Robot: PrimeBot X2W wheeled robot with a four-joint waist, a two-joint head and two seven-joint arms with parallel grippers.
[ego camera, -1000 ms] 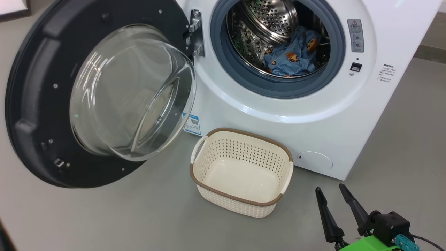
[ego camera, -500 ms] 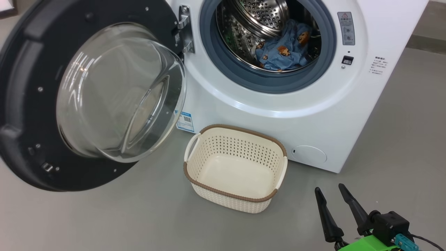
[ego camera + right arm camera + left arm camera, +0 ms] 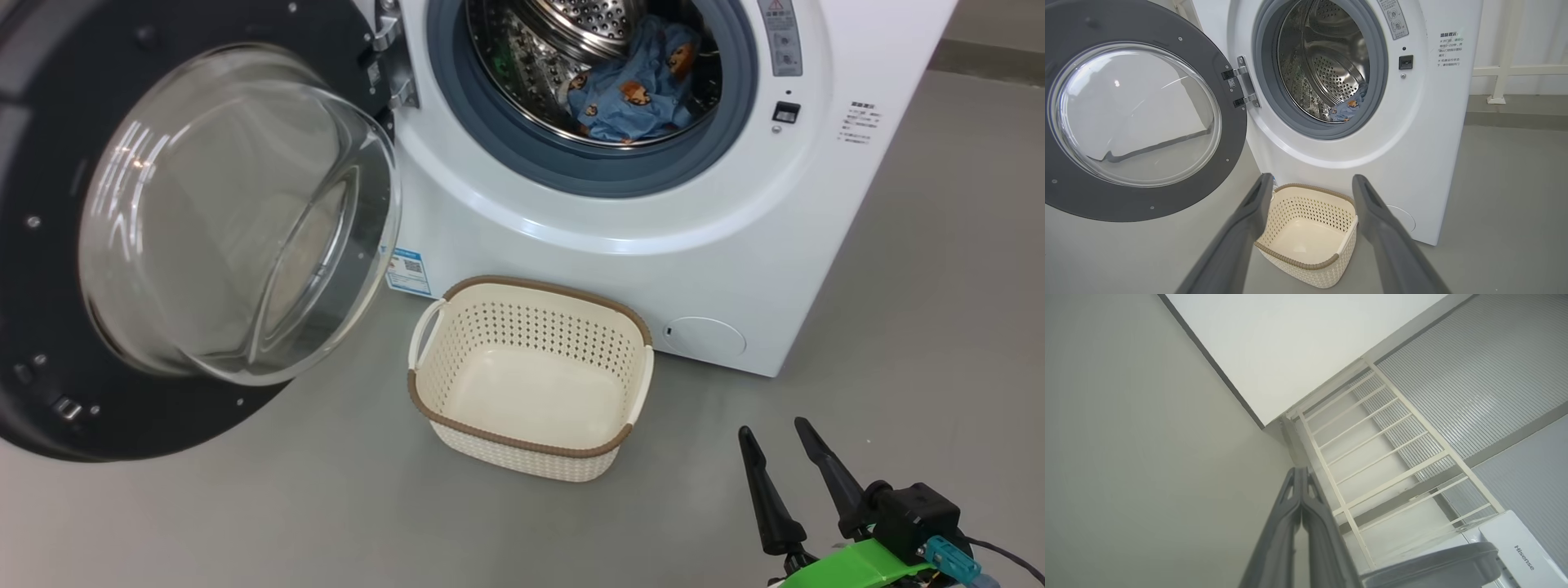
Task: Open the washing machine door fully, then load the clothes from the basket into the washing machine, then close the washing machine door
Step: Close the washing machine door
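Observation:
The washing machine (image 3: 571, 269) stands with the washing machine door (image 3: 41, 327) swung wide to the left, its glass bowl bulging toward me. The clothes (image 3: 629, 94), blue with orange-brown bears, lie inside the steel drum. On the floor in front sits the basket (image 3: 539, 286), with nothing in it. My right gripper (image 3: 773, 430) hovers open at the lower right, right of the basket and apart from it. In the right wrist view its fingers (image 3: 1257, 204) frame the basket (image 3: 1310, 273), with the door (image 3: 1147, 204), the machine (image 3: 1412, 143) and the clothes (image 3: 1347, 110) beyond. My left gripper (image 3: 1301, 471) is shut on nothing, pointing at a wall.
Grey floor (image 3: 245, 514) spreads around the basket and to the right of the machine. A white barred rack (image 3: 1372, 457) leans against the wall ahead of the left gripper. A white railing post (image 3: 1502, 61) stands behind the machine on the right.
The camera has moved, so machine, door and basket sit further left and higher in the picture. The right gripper keeps its place and stays open. My left gripper has moved higher and to the side, still shut.

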